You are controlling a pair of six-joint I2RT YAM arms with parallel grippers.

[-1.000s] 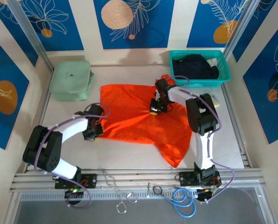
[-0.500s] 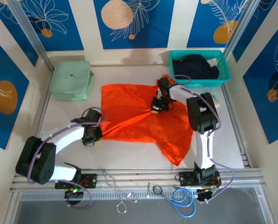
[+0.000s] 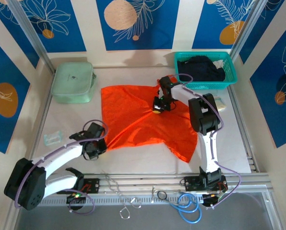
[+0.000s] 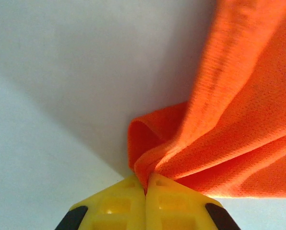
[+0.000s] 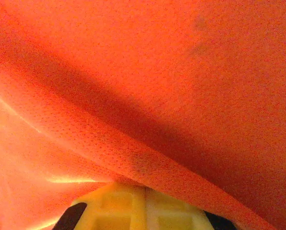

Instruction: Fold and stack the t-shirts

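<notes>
The white worktop [image 3: 71, 120] is stretching out under everything, and the orange t-shirt [image 3: 133, 120] is lying spread and rumpled across its middle, one part trailing toward the near right. Over at the far right corner the teal basket [image 3: 205, 53] is sitting with the black t-shirt [image 3: 200, 67] bunched inside it, and at the far left the pale green box [image 3: 73, 82] is resting apart from the orange cloth. I am pinching the shirt's near left corner in my left pincer [image 3: 101, 147] [image 4: 145, 187], a fold bunching between the yellow fingertips [image 4: 119, 206] over the worktop. My right pincer [image 3: 157, 109] [image 5: 145, 191] is clamping a gathered ridge near the shirt's middle, cloth draping over it.
</notes>
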